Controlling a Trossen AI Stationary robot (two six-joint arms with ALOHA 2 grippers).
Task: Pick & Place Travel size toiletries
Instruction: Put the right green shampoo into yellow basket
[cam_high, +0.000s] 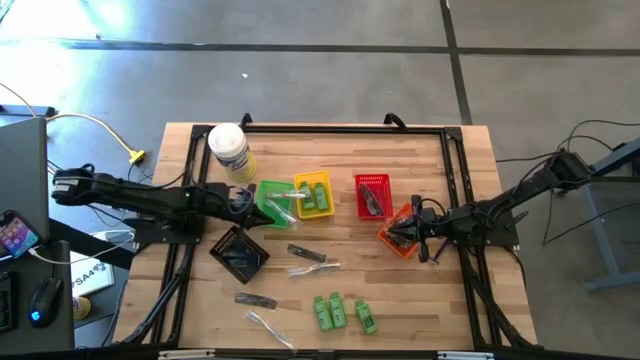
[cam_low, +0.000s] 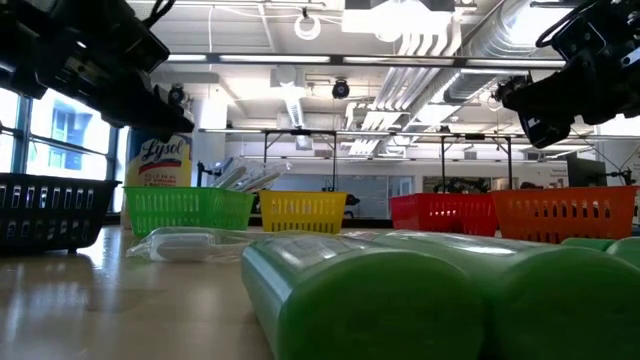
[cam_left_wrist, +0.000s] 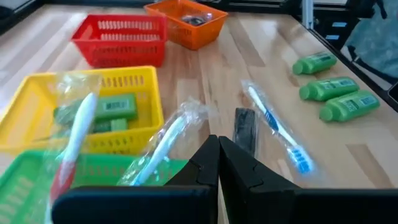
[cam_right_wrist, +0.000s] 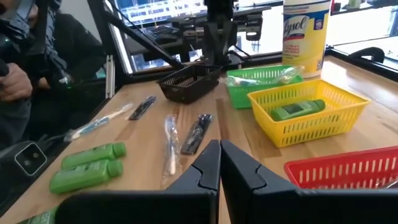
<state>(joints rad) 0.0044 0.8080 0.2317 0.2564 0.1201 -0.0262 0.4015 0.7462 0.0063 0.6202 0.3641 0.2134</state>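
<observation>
your left pincer (cam_high: 243, 203) sits shut and empty by the green plastic basket (cam_high: 270, 193); your right pincer (cam_high: 408, 231), also shut, is far past it. three little green bottles (cam_high: 340, 312) wait on the wooden bench (cam_high: 420, 300) below that basket. open wide first, then drop straight down.

A wooden table (cam_high: 450, 300) carries five baskets, a jar (cam_high: 229, 150), and scattered toiletries (cam_high: 338, 310).

The brand name "Lysol" was read on the yellow label of the tall white plastic canister (cam_right_wrist: 305, 34).
</observation>
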